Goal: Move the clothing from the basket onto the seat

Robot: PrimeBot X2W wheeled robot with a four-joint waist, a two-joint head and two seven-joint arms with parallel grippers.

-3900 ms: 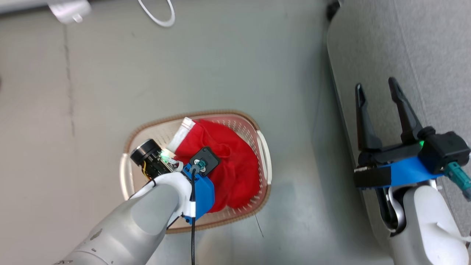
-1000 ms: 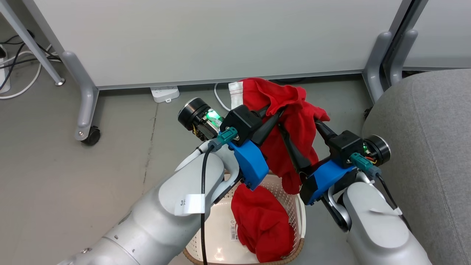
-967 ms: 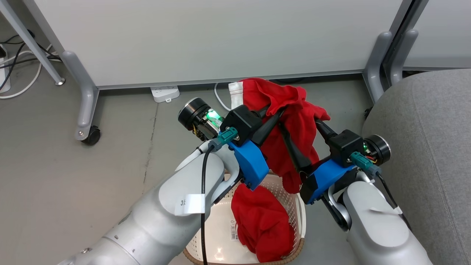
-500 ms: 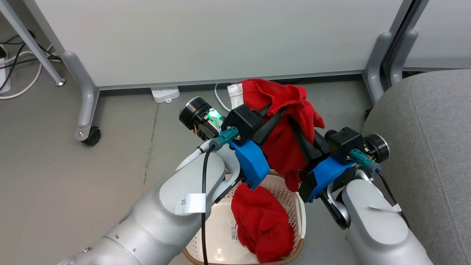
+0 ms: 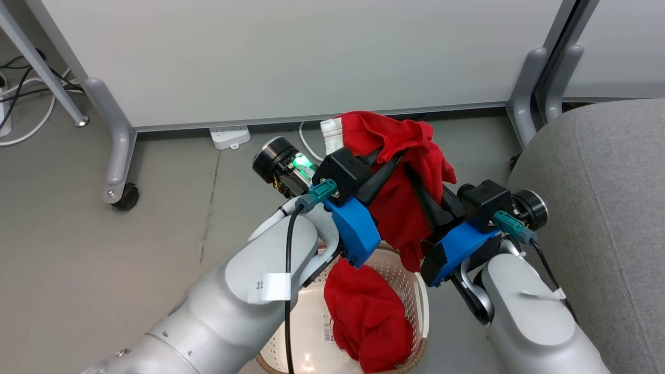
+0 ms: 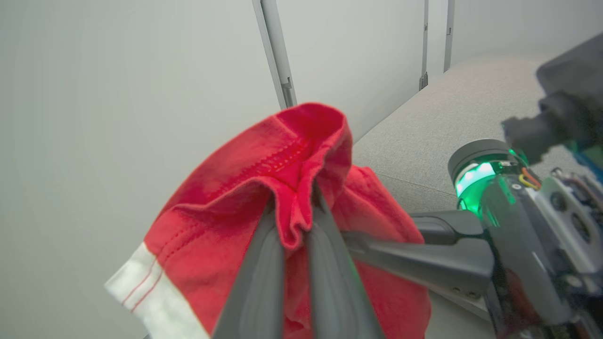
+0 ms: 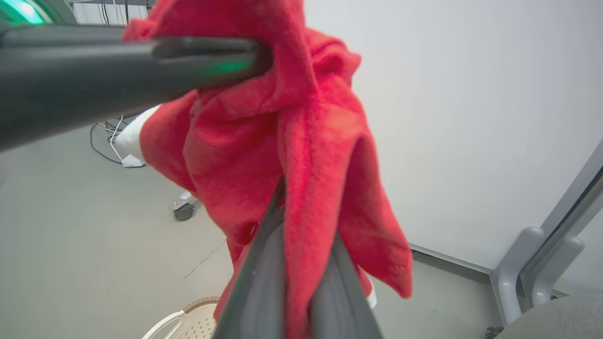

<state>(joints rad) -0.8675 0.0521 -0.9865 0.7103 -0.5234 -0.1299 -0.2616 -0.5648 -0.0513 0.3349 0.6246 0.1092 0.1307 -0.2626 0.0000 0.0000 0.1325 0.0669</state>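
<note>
One of two, at best. Held red garment [image 5: 410,171] high above the basket [image 5: 422,301], pinched tight in both left gripper [image 6: 294,226] and right gripper [image 7: 304,226]. Left second garment [image 5: 369,317] lying in the basket. Put nothing on the seat [image 5: 597,182] yet.

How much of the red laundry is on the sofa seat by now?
Nothing lies on the seat yet, as far as it shows. Done: one red garment is up out of the basket. In hand: the left gripper and the right gripper are both shut on it, in the air beside the seat. Left: carry it over, then fetch the second red garment lying in the basket.
</note>
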